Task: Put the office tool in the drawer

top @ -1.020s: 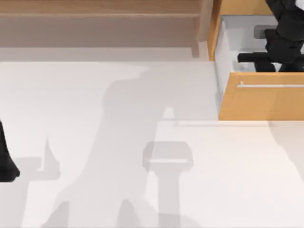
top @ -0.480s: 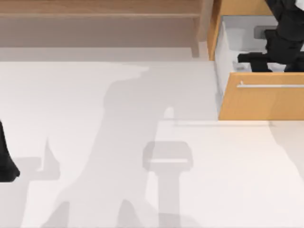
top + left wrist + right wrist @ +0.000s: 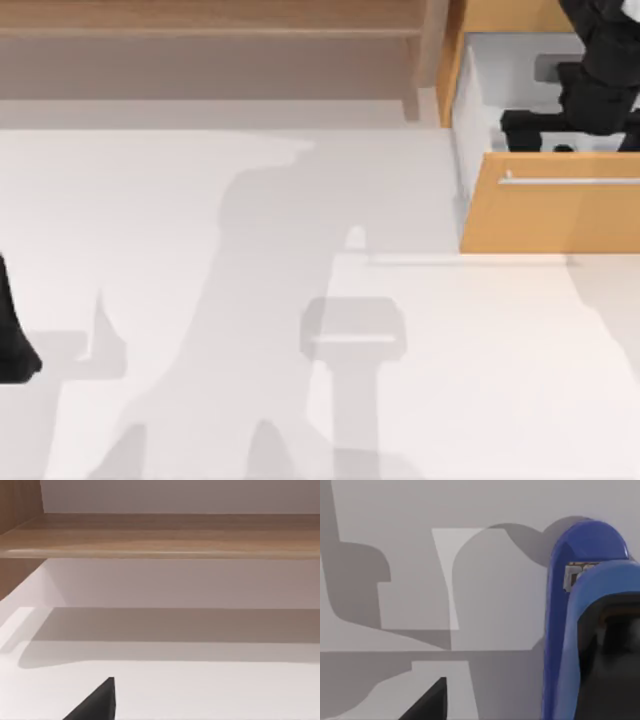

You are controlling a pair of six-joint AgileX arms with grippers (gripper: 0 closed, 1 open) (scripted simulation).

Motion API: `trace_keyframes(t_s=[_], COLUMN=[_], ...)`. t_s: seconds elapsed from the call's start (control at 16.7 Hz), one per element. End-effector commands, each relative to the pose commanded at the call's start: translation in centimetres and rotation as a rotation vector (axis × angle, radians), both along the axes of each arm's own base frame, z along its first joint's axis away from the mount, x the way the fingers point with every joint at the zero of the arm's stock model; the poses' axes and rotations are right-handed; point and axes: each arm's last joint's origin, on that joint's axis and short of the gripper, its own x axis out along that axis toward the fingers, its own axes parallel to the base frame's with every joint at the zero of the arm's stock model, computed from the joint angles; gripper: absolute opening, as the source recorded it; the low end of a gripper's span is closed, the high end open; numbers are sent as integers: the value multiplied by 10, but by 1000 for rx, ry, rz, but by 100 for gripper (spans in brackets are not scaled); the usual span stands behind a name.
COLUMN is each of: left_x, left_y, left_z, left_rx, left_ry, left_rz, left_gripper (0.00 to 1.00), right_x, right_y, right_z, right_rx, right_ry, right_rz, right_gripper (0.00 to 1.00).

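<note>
The right gripper (image 3: 560, 135) is inside the open drawer (image 3: 550, 215), its fingers open, having let go of the blue stapler (image 3: 570, 625). The left arm (image 3: 12, 335) sits far off.

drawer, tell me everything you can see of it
The drawer sits at the table's far right, pulled open. Its front looks like light tan wood, carrying a thin horizontal silver bar handle; the inside walls and floor are white. The right tool hangs over the open interior. In the right wrist view a blue stapler shows close against the white floor; whether it rests there cannot be told.
</note>
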Motion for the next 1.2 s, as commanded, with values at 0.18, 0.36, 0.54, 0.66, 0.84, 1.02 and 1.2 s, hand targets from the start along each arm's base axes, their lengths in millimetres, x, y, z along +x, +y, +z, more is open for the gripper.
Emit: trace_keyframes(t_s=[0.18, 0.36, 0.54, 0.66, 0.84, 1.02, 1.2], left_x=[0, 0, 0, 0, 0, 0, 0], left_y=[0, 0, 0, 0, 0, 0, 0], left_z=[0, 0, 0, 0, 0, 0, 0], left_rx=[0, 0, 0, 0, 0, 0, 0], left_ry=[0, 0, 0, 0, 0, 0, 0], left_rz=[0, 0, 0, 0, 0, 0, 0], left_gripper=[100, 100, 100, 100, 100, 100, 100], right_x=[0, -1, -5, -10, -20, -37, -59], right_y=[0, 1, -2, -3, 5, 30, 63], right_z=[0, 3, 26, 50, 83, 100, 93], right_rx=[0, 1, 14, 26, 43, 56, 58], right_ry=[0, -7, -88, -191, -388, -582, -743], right_rz=[0, 5, 44, 96, 223, 408, 630], right_gripper=[100, 100, 100, 100, 100, 100, 100])
